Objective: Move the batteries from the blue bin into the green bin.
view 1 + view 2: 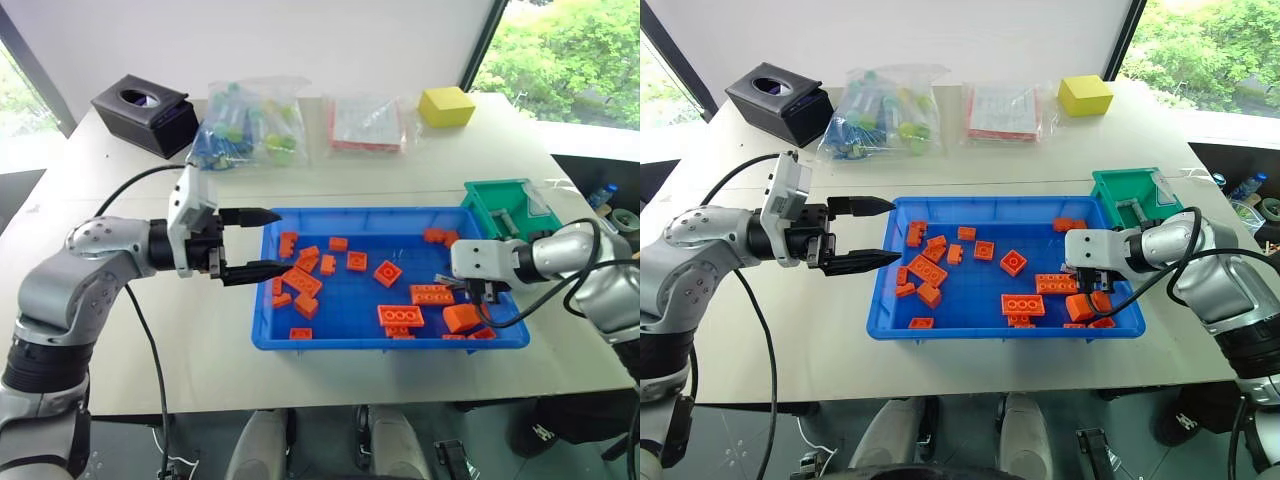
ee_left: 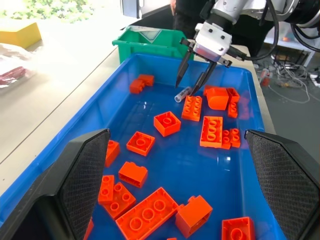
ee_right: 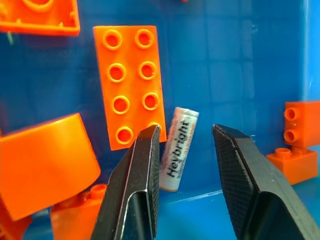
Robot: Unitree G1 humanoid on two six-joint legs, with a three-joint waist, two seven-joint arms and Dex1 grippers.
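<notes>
1 battery lies in the blue bin between the right claw fingers — touching 1 only, so it isn't gripped and could roll against the orange brick. Left claw hangs wide at the bin's other end; the green bin waits beyond.

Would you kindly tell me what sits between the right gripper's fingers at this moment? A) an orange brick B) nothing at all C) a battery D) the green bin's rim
C: in the right wrist view a battery stands between the right gripper's fingers, one finger against its side, above the blue bin's floor beside an eight-stud brick.
</notes>
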